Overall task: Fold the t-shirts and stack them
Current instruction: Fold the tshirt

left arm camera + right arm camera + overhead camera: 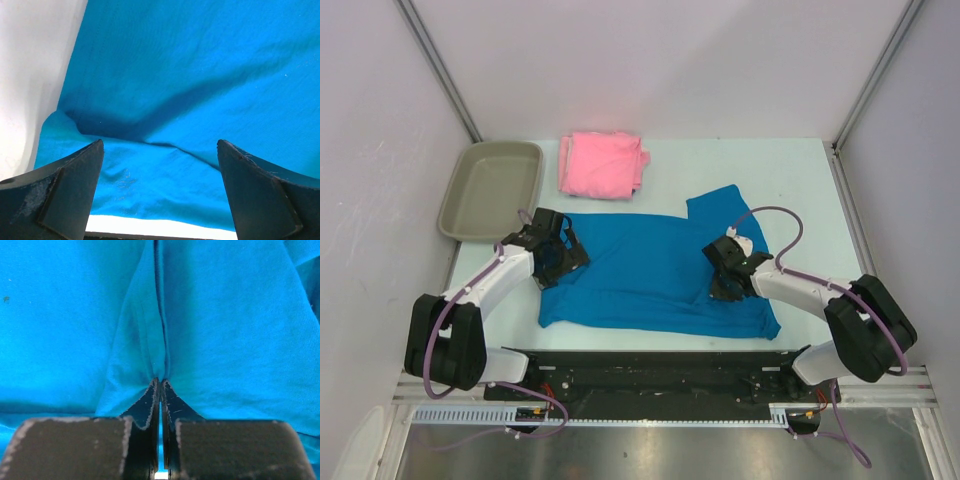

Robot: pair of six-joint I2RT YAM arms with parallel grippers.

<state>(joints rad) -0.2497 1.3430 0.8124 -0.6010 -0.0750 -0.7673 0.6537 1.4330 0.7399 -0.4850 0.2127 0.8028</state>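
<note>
Blue t-shirt (650, 280) is shown spread on the table (800, 200) in the top view, with the pink t-shirt (603, 165) folded beyond it. Left wrist view: the left gripper (159, 145) is held wide apart over the cloth edge. Right wrist view: the right gripper (160, 382) is clamped on a pinched blue ridge. The fold is judged pending; a left grasp is required.

No writing, label, brand, number or sign can be read on the blue t-shirt (650, 270), the pink t-shirt (602, 165), the tray (490, 190) or elsewhere.
</note>
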